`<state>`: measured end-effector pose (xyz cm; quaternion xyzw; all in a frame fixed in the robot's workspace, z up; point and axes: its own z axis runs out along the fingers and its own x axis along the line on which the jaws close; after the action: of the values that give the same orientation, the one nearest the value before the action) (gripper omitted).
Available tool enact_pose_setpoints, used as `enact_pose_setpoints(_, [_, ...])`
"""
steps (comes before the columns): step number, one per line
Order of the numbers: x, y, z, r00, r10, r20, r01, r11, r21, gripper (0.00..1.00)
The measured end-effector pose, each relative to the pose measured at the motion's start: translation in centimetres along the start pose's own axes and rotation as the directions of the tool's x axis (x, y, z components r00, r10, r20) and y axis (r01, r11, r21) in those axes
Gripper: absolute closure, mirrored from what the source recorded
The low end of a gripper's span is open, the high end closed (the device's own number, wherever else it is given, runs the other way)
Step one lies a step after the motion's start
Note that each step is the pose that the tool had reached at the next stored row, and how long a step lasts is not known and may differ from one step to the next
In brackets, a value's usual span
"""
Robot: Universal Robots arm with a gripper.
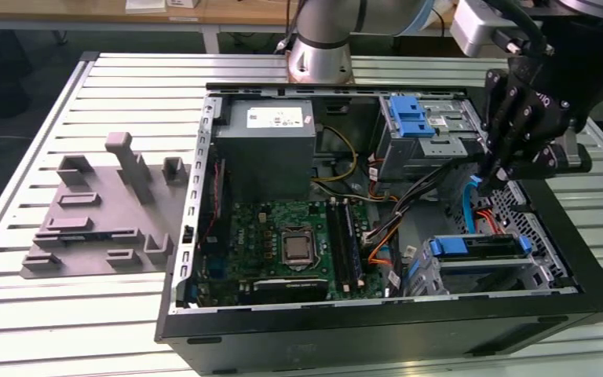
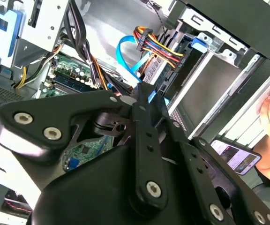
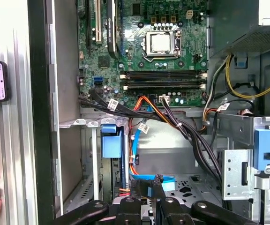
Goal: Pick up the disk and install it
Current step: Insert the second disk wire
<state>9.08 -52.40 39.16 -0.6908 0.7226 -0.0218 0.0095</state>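
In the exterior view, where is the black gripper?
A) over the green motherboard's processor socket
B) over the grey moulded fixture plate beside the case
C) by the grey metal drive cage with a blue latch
C: the black gripper hangs right beside the grey metal drive cage at the open black computer case's edge.

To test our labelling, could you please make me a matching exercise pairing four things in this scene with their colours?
Things:
1. power supply box
2. flat cable
3. motherboard
4. gripper

Colours:
a. blue
b. black
c. grey
d. green

Pairs: 1-c, 2-a, 3-d, 4-b.
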Motion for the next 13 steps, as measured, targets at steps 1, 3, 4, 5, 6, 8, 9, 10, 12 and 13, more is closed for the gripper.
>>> enact_pose_setpoints(1, [-0.08, 0.0, 0.0, 1.0, 0.0, -0.0004, 0.0, 1.0, 0.0, 0.76])
enact_pose_setpoints(3, [-0.19, 0.01, 0.06, 1.0, 0.0, -0.0026, 0.0, 1.0, 0.0001, 0.75])
enact_pose_setpoints(4, [-0.23, 0.02, 0.11, 1.0, 0.0, -0.0036, 0.0, 1.0, 0.0002, 0.75])
enact_pose_setpoints(5, [-0.27, 0.02, 0.19, 1.0, 0.0, -0.0045, 0.0, 1.0, 0.0002, 0.69])
enact_pose_setpoints(6, [-0.31, 0.03, 0.3, 1.0, 0.0, -0.0048, 0.0, 1.0, 0.0002, 0.69])
enact_pose_setpoints(8, [-0.4, 0.04, 0.46, 1.0, 0.0, -0.0053, 0.0, 1.0, 0.0002, 0.69])
enact_pose_setpoints(9, [-0.44, 0.04, 0.56, 1.0, 0.0, -0.0054, 0.0, 1.0, 0.0002, 0.69])
enact_pose_setpoints(10, [-0.47, 0.05, 0.67, 1.0, 0.001, -0.0061, -0.001, 1.0, 0.0003, 0.69])
enact_pose_setpoints(12, [-0.53, 0.07, 0.97, 0.9999, 0.001, -0.0117, -0.001, 1.0, 0.0005, 0.69])
enact_pose_setpoints(13, [-0.56, 0.08, 1.14, 0.9999, 0.0, -0.0155, 0.0, 1.0, 0.0007, 0.69])
